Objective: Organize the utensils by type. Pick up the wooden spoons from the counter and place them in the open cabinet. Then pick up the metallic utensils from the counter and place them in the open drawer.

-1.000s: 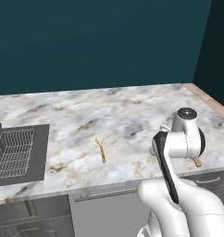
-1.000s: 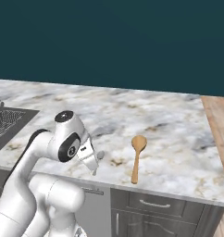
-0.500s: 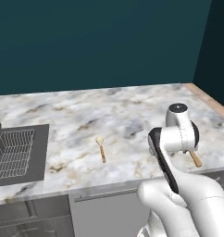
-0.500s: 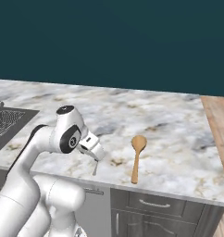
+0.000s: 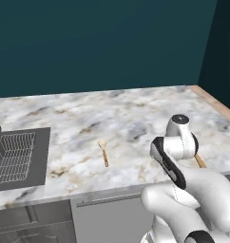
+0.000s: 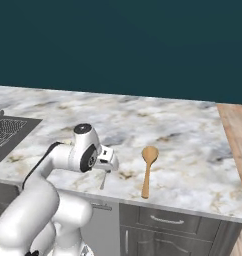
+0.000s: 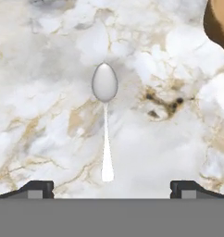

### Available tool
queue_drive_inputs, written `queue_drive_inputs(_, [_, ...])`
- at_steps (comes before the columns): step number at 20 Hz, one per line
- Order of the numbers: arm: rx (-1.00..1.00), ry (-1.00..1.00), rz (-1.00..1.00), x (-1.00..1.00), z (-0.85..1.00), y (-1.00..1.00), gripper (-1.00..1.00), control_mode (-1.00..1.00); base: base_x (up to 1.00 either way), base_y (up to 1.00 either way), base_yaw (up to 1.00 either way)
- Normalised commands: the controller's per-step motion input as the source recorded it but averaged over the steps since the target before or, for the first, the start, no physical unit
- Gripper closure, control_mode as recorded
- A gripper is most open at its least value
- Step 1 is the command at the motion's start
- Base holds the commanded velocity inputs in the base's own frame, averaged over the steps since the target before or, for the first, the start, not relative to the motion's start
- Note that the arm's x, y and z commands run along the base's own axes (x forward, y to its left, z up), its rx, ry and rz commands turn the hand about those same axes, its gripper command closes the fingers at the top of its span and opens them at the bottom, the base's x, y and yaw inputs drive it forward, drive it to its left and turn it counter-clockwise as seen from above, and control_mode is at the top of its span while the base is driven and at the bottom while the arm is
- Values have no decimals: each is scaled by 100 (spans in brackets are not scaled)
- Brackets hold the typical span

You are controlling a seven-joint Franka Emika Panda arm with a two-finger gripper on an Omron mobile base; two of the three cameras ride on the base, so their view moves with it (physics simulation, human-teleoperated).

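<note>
Broadly, the tabletop is a long slab of polished marble, white with grey clouds and rusty-gold veins, its front edge thin and rounded; at the far right it meets a strip of warm wood plank. Sunk into the marble at the left end is the sink, a dark grey square basin with a fine wire rack lying inside it.

On the marble well to the right of the sink, near the front edge, lies the large wooden spoon, smooth honey-brown, with a round shallow bowl pointing to the back wall and a straight handle that widens slightly toward its end. Closer to the sink, about midway along the tabletop, lies the small wooden spoon, pale tan, slim, with a tiny oval bowl pointing away from the front edge.

Between the sink and the large wooden spoon, just beside the latter, rests the metal spoon, glossy silver-grey, with an egg-shaped bowl and a thin stem flaring into a flat tip. The pincer hangs above it with its blunt dark fingertips spread wide, one to each side of the handle end, touching nothing.
</note>
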Motion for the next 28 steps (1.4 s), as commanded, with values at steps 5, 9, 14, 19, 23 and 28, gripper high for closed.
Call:
queue_drive_inputs(5, [0,9,14,48,-13,13,-100,-100,0,0,0])
queue_drive_inputs(9, [4,1,0,23,-27,-7,-100,-100,0,0,0])
queue_drive_inputs(14, [12,0,0,5,-49,-22,-100,-100,0,0,0])
queue_drive_inputs(19, [5,0,0,4,-45,-5,-100,-100,0,0,0])
queue_drive_inputs(23, [0,2,0,16,-32,20,-100,-100,0,0,0])
queue_drive_inputs(28, [0,6,0,23,-29,29,-100,-100,0,0,0])
